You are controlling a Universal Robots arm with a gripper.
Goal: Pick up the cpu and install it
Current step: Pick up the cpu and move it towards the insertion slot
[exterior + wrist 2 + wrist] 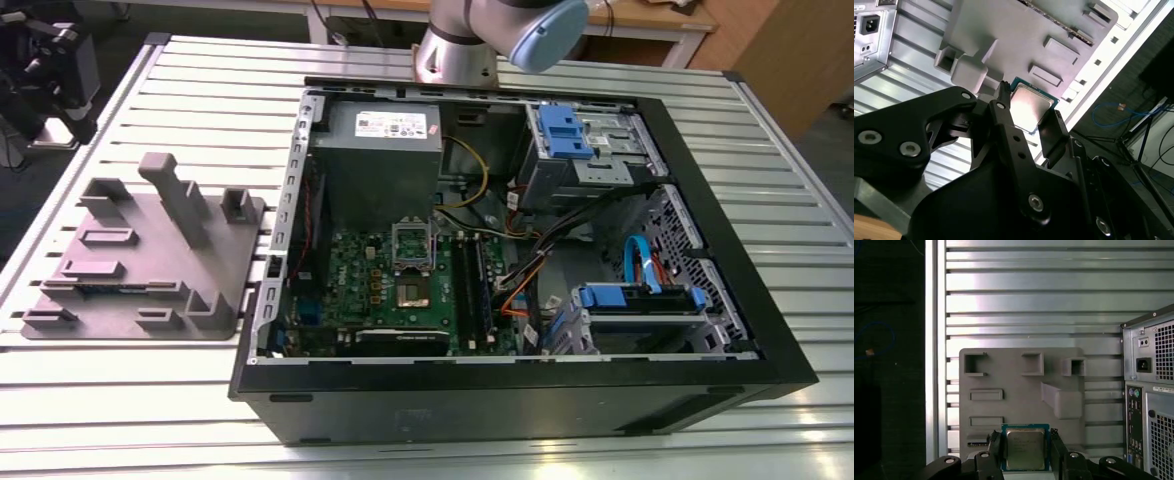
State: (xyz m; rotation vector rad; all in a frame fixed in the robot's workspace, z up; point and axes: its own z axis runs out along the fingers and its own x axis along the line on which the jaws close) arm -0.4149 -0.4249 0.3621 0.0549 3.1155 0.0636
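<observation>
In both wrist views I saw the claw (1025, 436) (1029, 102) clamped narrow on the cpu (1025, 452) (1032, 107). Its fingers (995, 449) pressed two opposite edges, and the silver top faced the cameras. The chip hung above the grey tray (1014, 380), clear of the bench (1029, 300). In the exterior view that tray (134, 260) lay at nine o'clock from the open computer case (747, 330).
</observation>
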